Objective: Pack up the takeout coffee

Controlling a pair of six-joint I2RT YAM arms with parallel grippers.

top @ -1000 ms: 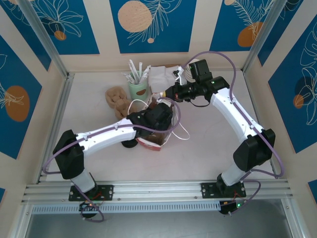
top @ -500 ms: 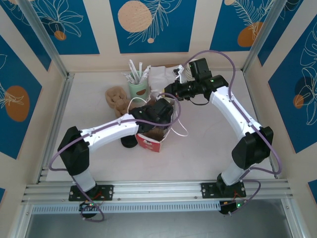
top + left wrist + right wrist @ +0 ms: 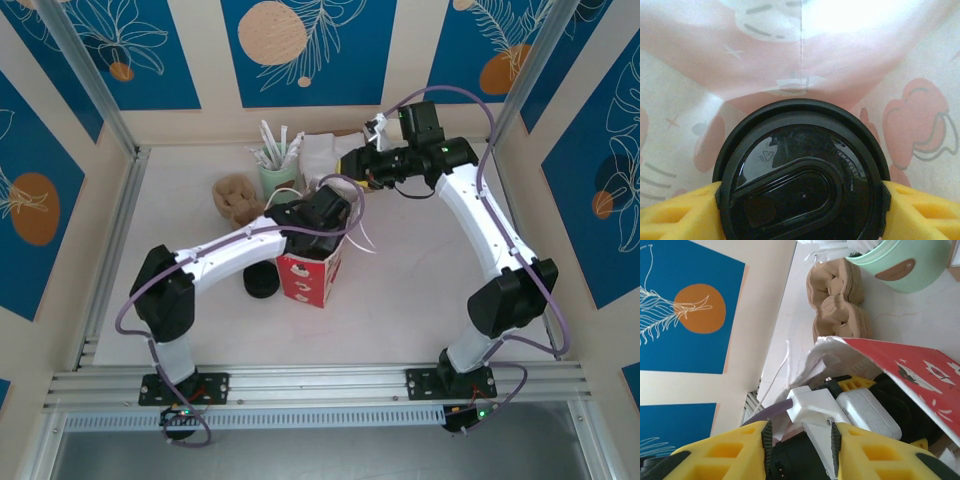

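Note:
The takeout coffee [image 3: 800, 175] shows its round black lid in the left wrist view, held between my left gripper's [image 3: 800, 200] yellow fingers [image 3: 675, 210], which press on both sides of the lid. Red-and-white bag walls [image 3: 800, 60] surround the cup. From above, my left gripper [image 3: 325, 222] is reaching into the mouth of the upright red-and-white bag [image 3: 305, 280]. My right gripper [image 3: 347, 163] hovers just behind the bag. In the right wrist view its jaws [image 3: 800, 445] stand apart with nothing between them, above the bag's rim [image 3: 920, 365] and the left wrist.
A squat black puck [image 3: 262, 283] lies left of the bag. Brown pulp carriers [image 3: 236, 198], a mint-green cup of stirrers [image 3: 280, 178] and white napkins [image 3: 322, 155] sit behind it. The bag's white handle cord [image 3: 365, 245] trails right. Metal rails edge the table.
My right gripper opened and drew back and up from the bag. The bag now stands more upright, and my left arm has swung farther over it with the cup.

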